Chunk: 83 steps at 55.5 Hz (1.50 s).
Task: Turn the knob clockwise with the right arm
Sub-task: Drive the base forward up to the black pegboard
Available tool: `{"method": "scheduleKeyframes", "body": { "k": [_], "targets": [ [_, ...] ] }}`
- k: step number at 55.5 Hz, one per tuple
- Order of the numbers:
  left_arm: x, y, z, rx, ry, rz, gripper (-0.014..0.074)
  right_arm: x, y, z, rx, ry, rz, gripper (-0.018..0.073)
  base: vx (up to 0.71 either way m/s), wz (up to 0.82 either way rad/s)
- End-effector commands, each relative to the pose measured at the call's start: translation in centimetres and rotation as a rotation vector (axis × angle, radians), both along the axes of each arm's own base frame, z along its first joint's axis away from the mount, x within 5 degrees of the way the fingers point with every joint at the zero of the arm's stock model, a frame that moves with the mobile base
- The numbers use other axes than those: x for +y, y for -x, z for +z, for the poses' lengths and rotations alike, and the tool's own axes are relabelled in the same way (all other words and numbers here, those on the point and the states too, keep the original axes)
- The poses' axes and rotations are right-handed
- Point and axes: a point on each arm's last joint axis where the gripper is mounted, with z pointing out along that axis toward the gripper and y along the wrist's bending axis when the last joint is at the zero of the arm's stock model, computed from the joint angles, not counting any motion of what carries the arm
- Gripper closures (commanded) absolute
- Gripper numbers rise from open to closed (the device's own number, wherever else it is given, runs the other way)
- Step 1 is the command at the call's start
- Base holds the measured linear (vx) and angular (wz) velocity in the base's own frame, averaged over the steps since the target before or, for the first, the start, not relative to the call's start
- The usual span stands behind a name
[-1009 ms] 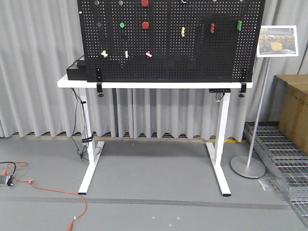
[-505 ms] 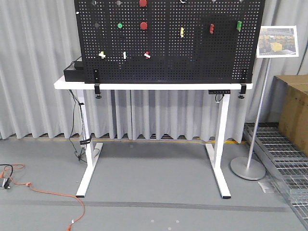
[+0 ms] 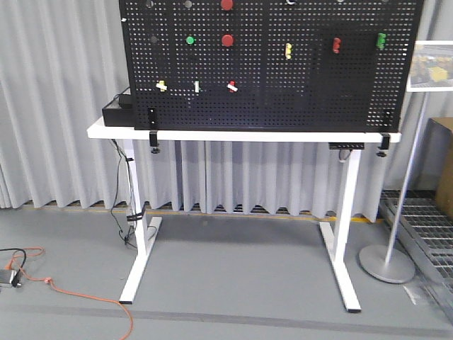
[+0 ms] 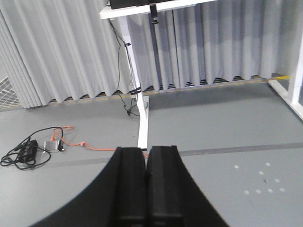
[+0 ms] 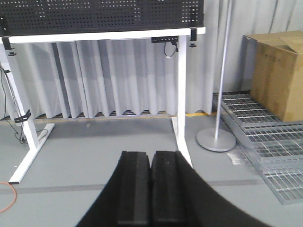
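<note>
Front view: a white desk stands on a grey floor before a pleated grey curtain. A black pegboard stands upright on it, clamped at the front edge. The knob sits high on the board's left part, left of the green button, with a red button further right. It is too small to tell which way its pointer lies. A black box rests at the desk's left end. An orange cable trails over the floor at left, and a sign stand is at right.

Left wrist view: the left gripper has its fingers pressed together with nothing between them, low over the floor. A desk leg rises ahead, and a black adapter lies at left.

Right wrist view: the right gripper is likewise closed and empty, well apart from the desk. Only the board's lower strip shows here. A cardboard box sits on metal grates at right.
</note>
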Motion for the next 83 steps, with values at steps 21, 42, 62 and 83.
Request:
{"method": "scheduleKeyframes", "body": {
  "k": [21,42,62,83],
  "targets": [
    [-0.13,-0.08,-0.10,-0.069,0.010,-0.014,0.0603,-0.02,-0.06,0.32,-0.074,0.013,-0.002,0.0568,0.27,0.03],
    [-0.13,-0.08,-0.09,-0.070,0.010,-0.014,0.0603,-0.02,-0.06,0.31,-0.072,0.013,-0.002,0.0568,0.39,-0.02],
    [-0.13,-0.08,-0.09,-0.070,0.010,-0.014,0.0603,-0.02,-0.06,0.31,-0.072,0.013,-0.002,0.0568,0.39,-0.05],
    [-0.13,-0.08,-0.09,-0.070,0.010,-0.014,0.0603,-0.02,-0.06,0.31,-0.072,0.013,-0.002,0.0568,0.36,-0.08]
  ]
}}
